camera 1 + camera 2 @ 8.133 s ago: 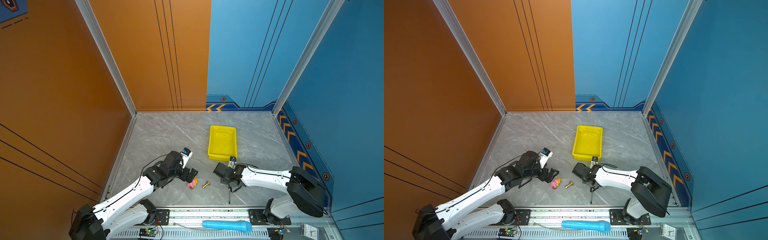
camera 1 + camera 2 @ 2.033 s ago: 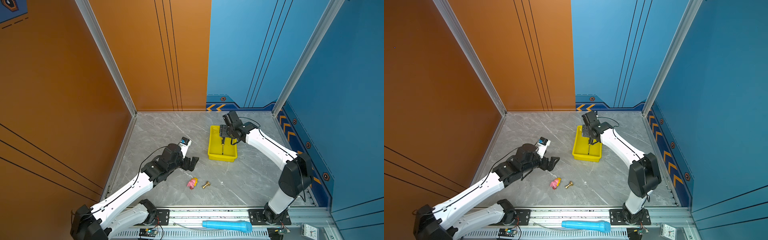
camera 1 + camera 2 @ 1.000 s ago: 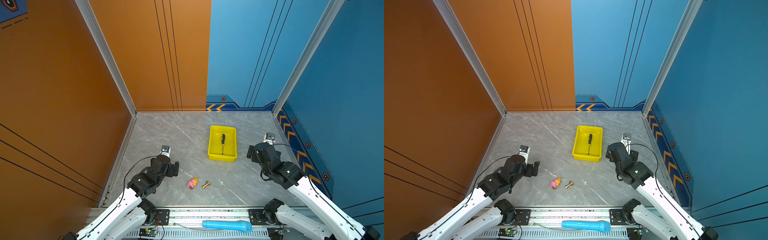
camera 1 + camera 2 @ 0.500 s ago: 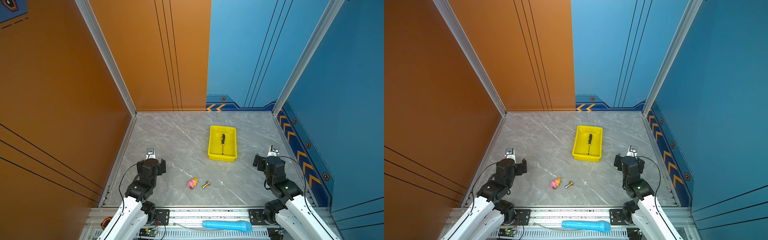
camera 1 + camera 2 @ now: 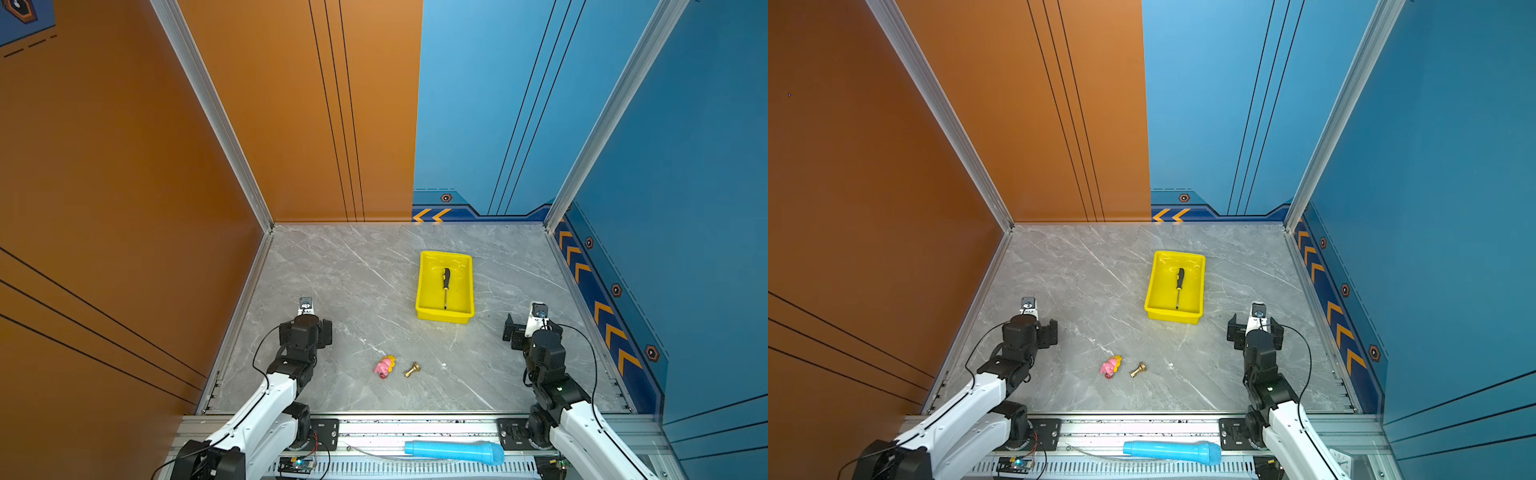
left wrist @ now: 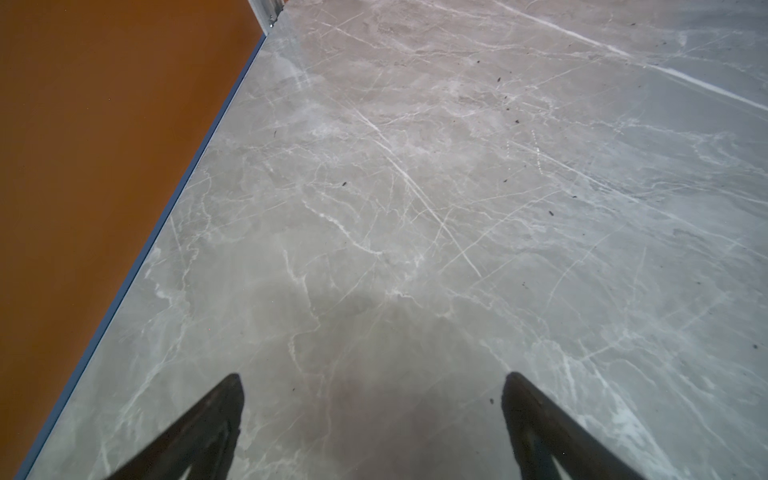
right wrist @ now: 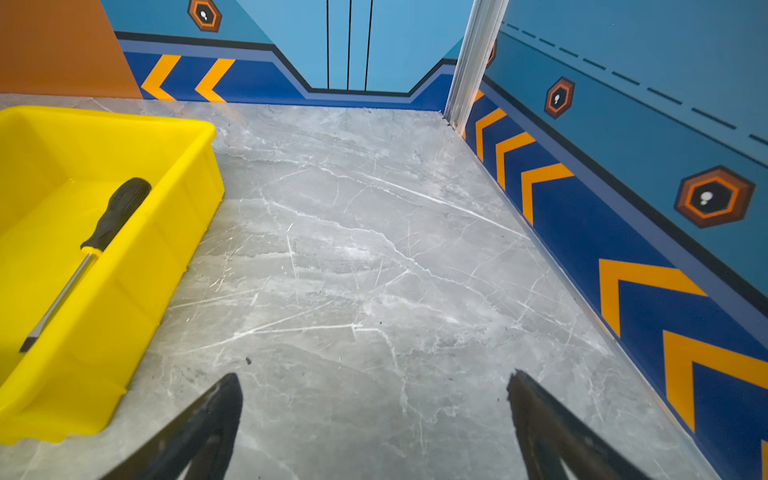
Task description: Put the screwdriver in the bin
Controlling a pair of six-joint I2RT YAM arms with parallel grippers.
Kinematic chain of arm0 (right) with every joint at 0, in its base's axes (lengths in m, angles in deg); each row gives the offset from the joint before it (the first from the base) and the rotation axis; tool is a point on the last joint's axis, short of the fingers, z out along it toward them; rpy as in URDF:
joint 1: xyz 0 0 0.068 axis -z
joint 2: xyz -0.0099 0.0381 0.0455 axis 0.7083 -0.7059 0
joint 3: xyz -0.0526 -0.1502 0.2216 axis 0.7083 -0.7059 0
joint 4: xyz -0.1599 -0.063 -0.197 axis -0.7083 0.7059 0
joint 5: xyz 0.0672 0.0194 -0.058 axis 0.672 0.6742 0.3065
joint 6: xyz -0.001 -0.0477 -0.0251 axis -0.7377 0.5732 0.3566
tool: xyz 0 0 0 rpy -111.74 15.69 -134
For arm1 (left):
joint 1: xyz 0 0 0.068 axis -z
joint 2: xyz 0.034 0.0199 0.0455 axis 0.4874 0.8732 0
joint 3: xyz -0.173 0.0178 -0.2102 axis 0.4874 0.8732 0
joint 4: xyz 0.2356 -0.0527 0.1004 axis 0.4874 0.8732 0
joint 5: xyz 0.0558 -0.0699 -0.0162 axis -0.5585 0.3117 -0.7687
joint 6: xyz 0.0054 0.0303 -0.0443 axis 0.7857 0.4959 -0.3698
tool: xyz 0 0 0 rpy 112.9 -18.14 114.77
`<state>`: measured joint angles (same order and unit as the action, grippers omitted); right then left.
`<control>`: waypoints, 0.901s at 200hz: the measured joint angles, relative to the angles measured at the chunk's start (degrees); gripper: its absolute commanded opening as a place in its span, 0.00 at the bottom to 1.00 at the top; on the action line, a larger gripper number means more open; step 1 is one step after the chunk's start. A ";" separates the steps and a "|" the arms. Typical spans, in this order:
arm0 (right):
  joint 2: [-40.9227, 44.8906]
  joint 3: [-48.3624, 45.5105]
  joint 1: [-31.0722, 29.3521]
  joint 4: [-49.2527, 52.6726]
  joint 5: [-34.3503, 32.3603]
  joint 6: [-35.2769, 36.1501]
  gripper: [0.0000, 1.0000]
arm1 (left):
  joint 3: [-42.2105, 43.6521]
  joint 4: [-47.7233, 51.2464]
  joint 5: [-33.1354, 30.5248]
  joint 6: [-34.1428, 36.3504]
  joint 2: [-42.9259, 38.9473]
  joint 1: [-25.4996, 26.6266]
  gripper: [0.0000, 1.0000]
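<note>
Where the bin (image 5: pixel 464 286) stands on the marble floor (image 5: pixel 357 282), just right of and behind its middle, the screwdriver (image 5: pixel 446 286) is seen lying flat inside, handle toward the far wall, shaft along the bin's length. Nothing is gripped by the right gripper (image 7: pixel 374 419), spread wide near the right edge and well apart from the bin. The left gripper (image 6: pixel 372 415) is likewise spread wide and empty by the left edge. A pink toy (image 5: pixel 384 366) and a brass piece (image 5: pixel 412 369) are listed near the front edge.
</note>
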<state>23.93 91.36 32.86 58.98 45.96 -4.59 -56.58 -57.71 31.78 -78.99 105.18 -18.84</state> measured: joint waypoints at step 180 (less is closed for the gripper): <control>-49.18 4.81 7.34 -50.38 5.42 -0.11 1.00 | -9.97 -36.20 12.55 4.79 35.71 -8.55 0.98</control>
<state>-25.24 96.17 40.21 8.60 51.38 -4.70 -66.54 -93.91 44.33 -74.21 140.89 -27.39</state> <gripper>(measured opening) 0.998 0.978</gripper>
